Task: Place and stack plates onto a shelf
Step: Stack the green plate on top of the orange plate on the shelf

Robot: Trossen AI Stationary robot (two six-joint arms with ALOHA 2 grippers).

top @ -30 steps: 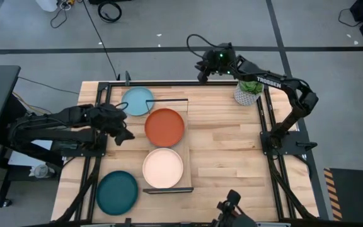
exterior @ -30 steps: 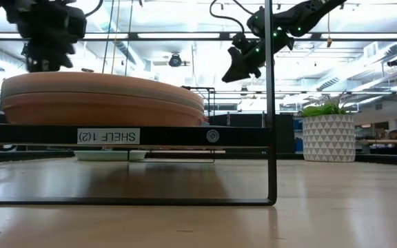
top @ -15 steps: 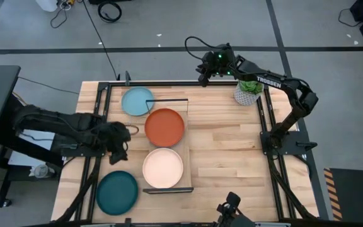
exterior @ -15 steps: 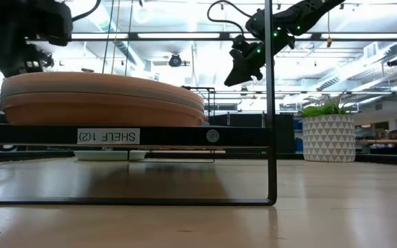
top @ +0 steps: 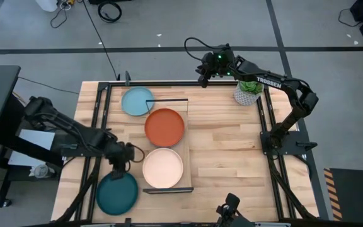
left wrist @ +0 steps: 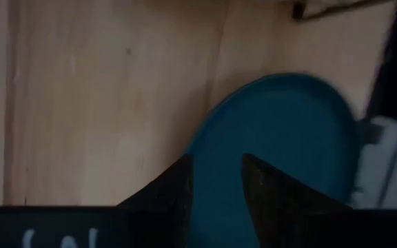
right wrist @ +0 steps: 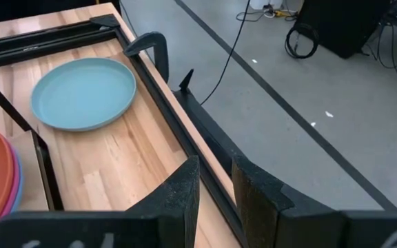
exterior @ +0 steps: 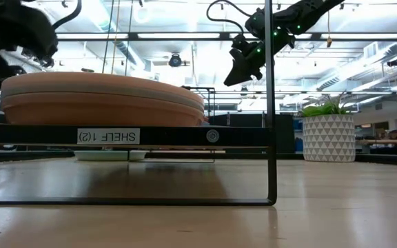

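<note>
The dark teal plate [top: 117, 192] [left wrist: 281, 138] lies flat on the tabletop near its near left corner. My left gripper [top: 120, 165] [left wrist: 216, 157] hangs open just above that plate's far rim, pointing steeply down and touching nothing. The shelf [top: 187, 151] [exterior: 171, 135] carries an orange plate [top: 164, 127] on a stack and a peach plate [top: 163, 168] on another stack. A light blue plate [top: 137, 101] [right wrist: 85, 93] lies on the table at the far left. My right gripper [top: 203, 72] [right wrist: 216, 182] waits open, high over the far edge.
A potted plant in a white patterned pot [top: 247, 91] [exterior: 328, 136] stands at the far right. Black rails [top: 99, 126] run along the table's left and right sides. Bare wood [top: 225, 151] lies between the shelf and the right rail.
My left gripper has swung from beside the light blue plate toward the table's near edge and sunk, turning as it went, and now hangs over the dark teal plate's far rim. The plates have stayed where they were.
</note>
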